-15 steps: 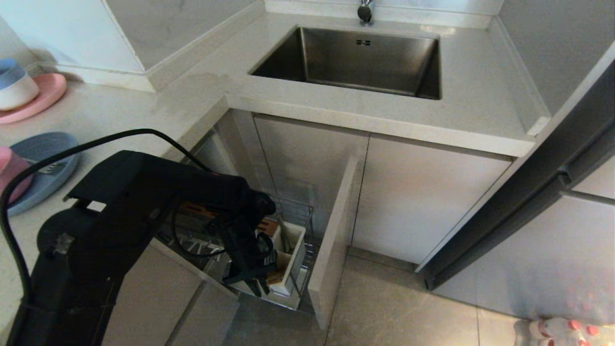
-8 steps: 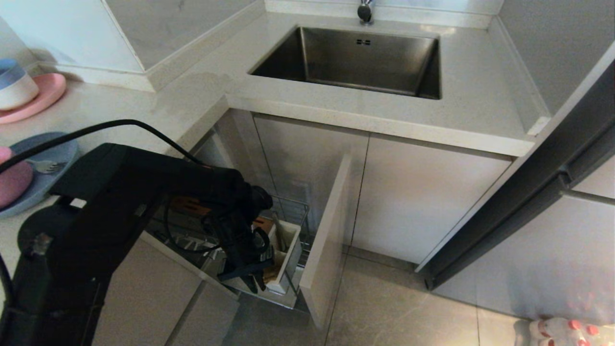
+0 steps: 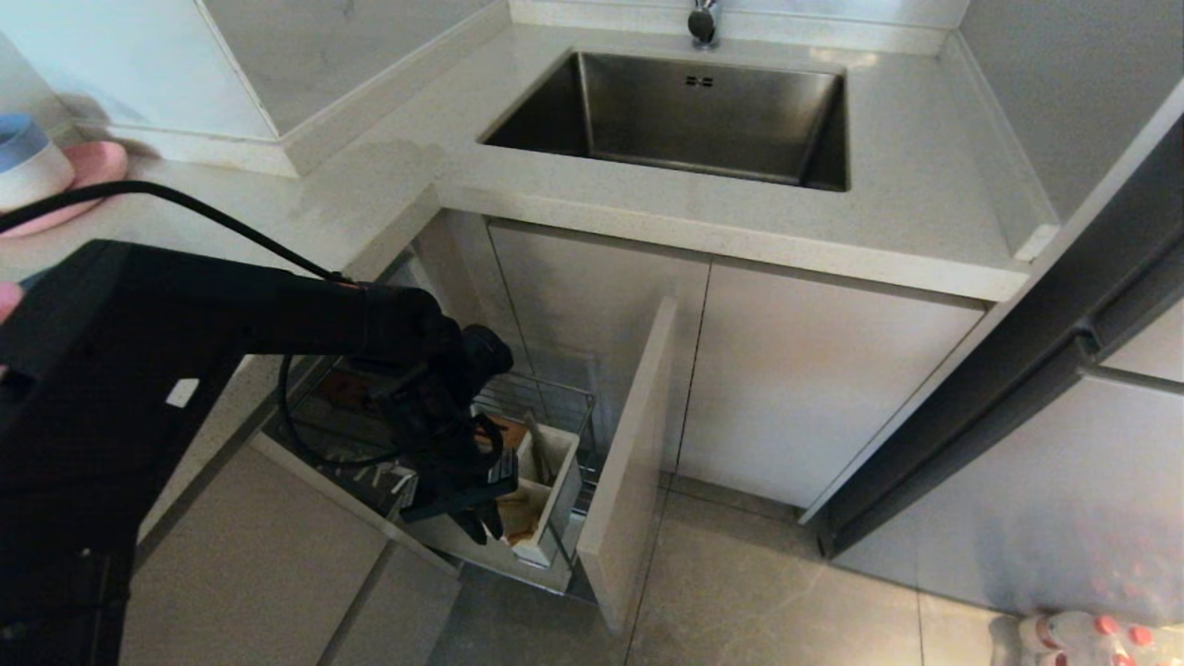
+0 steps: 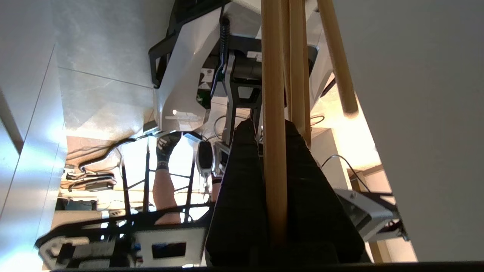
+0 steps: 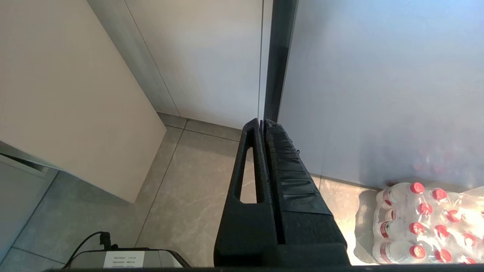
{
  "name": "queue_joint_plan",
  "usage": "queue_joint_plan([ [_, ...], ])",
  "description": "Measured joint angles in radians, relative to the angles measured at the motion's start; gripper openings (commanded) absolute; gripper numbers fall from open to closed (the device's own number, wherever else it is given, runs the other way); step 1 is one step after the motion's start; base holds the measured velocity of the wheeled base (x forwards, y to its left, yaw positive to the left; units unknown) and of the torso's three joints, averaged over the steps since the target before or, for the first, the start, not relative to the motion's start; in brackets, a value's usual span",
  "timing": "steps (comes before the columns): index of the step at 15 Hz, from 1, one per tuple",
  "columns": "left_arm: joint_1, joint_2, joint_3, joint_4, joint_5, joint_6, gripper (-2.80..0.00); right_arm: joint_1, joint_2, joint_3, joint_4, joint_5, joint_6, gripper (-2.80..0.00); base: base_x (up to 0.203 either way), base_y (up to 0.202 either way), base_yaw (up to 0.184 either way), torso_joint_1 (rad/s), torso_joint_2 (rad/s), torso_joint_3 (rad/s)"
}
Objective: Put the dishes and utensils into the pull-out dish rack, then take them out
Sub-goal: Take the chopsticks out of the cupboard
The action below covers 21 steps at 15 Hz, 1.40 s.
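The sink point(image 3: 689, 116) sits at the upper middle of the head view, set into the countertop point(image 3: 925, 213), with the tap point(image 3: 703, 20) at the top edge behind it. Below the counter's corner, in the lower middle, the pull-out dish rack point(image 3: 555, 407) stands drawn out of the cabinet, its front panel point(image 3: 629, 462) to the right of the utensil box point(image 3: 555, 472). The left gripper point(image 3: 488, 529) hangs over that box, in front of the rack's wire wall, with chopsticks point(image 4: 274, 113) between its fingers point(image 4: 242, 181). At the far left edge a bowl point(image 3: 32, 166) rests on a plate point(image 3: 97, 166). Bottles point(image 3: 1073, 638) lie on the floor point(image 3: 786, 601) in the lower right corner.
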Motion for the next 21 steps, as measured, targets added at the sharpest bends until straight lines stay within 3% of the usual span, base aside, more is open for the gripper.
queue_joint_plan([
  [10, -0.023, -0.148, 0.009, 0.044, 0.038, -0.001, -2.8, 0.0, 0.0, 0.0, 0.0, 0.0, 0.0, -2.8, 0.0, 0.0, 0.0, 0.0, 0.0, 0.0],
  [21, -0.077, -0.282, 0.0, 0.123, 0.02, -0.008, -2.8, 0.0, 0.0, 0.0, 0.0, 0.0, 0.0, -2.8, 0.0, 0.0, 0.0, 0.0, 0.0, 0.0],
])
